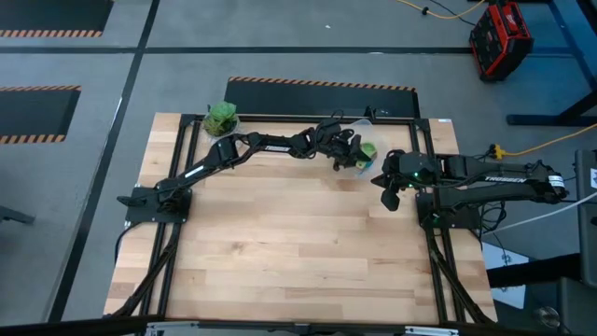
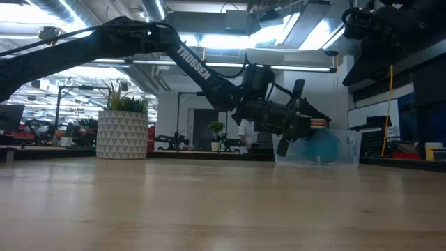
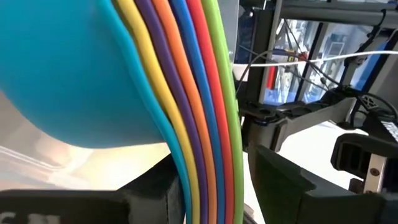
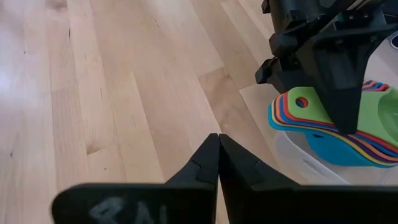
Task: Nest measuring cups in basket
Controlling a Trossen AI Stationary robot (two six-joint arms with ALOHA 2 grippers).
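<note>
Got my left gripper [image 4: 339,93] clamped on the handles of the nested cups [image 4: 336,134], holding the stack still over the basket [image 4: 298,158] near the top middle of the table, so next it's just ease down and let go, right gripper [image 4: 217,158] pinched shut nearby.

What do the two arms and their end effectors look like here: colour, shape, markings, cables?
Both arms are dark, almost black, with slim jointed links and white TROSSEN lettering on the forearms. The left arm has black cables looped near its wrist. The right arm shows a small green light near the wrist. The right end effector has two flat, tapering black fingers; the left end effector looks blocky and matte black.
</note>
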